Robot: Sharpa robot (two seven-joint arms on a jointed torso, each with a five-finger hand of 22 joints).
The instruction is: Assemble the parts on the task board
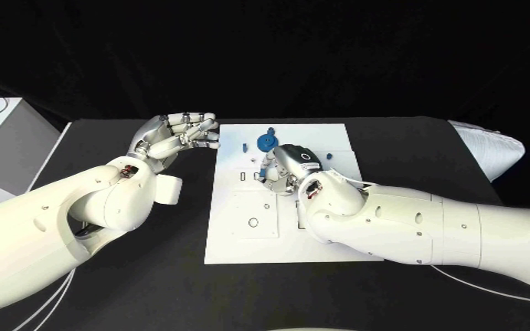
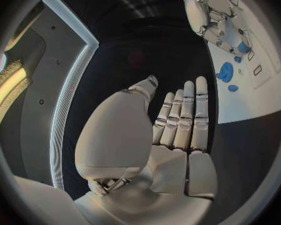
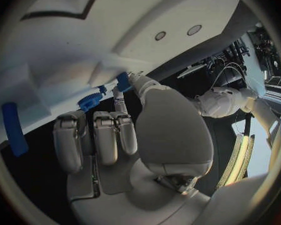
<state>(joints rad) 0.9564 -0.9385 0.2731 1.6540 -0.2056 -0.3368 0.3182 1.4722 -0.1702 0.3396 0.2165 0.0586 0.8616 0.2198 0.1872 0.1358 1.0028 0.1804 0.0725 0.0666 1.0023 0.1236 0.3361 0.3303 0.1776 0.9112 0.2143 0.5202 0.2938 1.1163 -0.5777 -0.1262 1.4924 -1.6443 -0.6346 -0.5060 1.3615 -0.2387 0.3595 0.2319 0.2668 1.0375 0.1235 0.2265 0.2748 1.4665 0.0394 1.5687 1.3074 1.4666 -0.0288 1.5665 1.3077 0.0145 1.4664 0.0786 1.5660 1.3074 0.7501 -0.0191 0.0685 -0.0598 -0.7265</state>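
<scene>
Black bench (image 1: 110, 285) is carrying one white task board (image 1: 332, 231), lying flat in the middle. Two white arms are reaching in, one from each side.

One left hand (image 1: 177, 138) is hovering over the bare bench just beside the board's left edge, near its far corner. Its fingers (image 2: 184, 117) are lying straight and close side by side, with the thumb a little apart, and they are holding nothing; they are touching no part.

One right hand (image 1: 289, 166) is resting over the middle of the board, with its back turned up. In the right wrist view its fingers (image 3: 106, 135) are curling downward together, and the thumb is reaching forward to a small blue block (image 3: 123, 81), which is sitting right at the thumb's tip over the middle of the board. I cannot tell if the hand is really pinching this block or only touching it.

I am counting the blue parts. One round blue part (image 1: 266, 142) is lying on the far side of the board, just beyond the right hand's fingers and apart from them. One small blue piece (image 1: 269, 130) is sitting just behind it. One long blue bar (image 3: 14, 127) is showing in the right wrist view, well apart from the fingers.
</scene>
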